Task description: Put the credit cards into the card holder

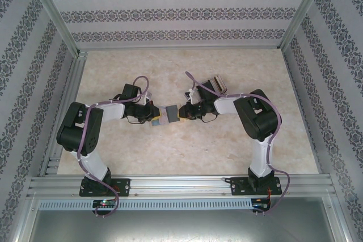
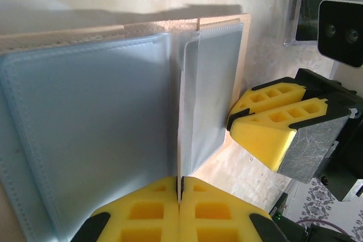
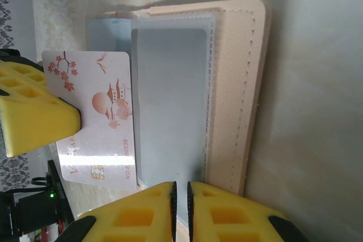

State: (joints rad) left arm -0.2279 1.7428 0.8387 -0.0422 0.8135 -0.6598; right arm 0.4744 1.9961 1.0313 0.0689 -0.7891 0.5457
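At the middle of the table (image 1: 125, 157), both arms met nose to nose with the card holder (image 3: 235, 83) open between them. Far and right of that sat a clear tray (image 1: 217, 85); it looked like more cards were in it. /rao

Grips? /lin

Right gripper (image 3: 181, 194) was only partly closed, with a small gap, apparently pinching the holder's edge. Left gripper (image 2: 180, 194) was clamped fully on something thin, which I read as the credit card (image 3: 105, 134). The card's free edge sat right at the edge of the clear sleeve (image 3: 170, 100). /rao

Failure modes? /lin

My judgement only:
- The card corner could catch the sleeve lip and bow, since the film looked soft and the mouth wasn't held open.
- The card could slip between two sleeves rather than into a pocket, as several layers were stacked close together.
- The holder could pivot in the right pinch, because it was held at one edge and any push from the left would lever it.
- The card could skid in the left fingers under that same push. /rao

What couldn't you see? /lin

- Whether the card's leading edge was already inside the pocket or just lying against it.
- The right gripper's actual bite, cut off at the bottom of its own view.
- Whether the holder touched the table.
- From overhead the holder was tiny and the card unreadable. /rao
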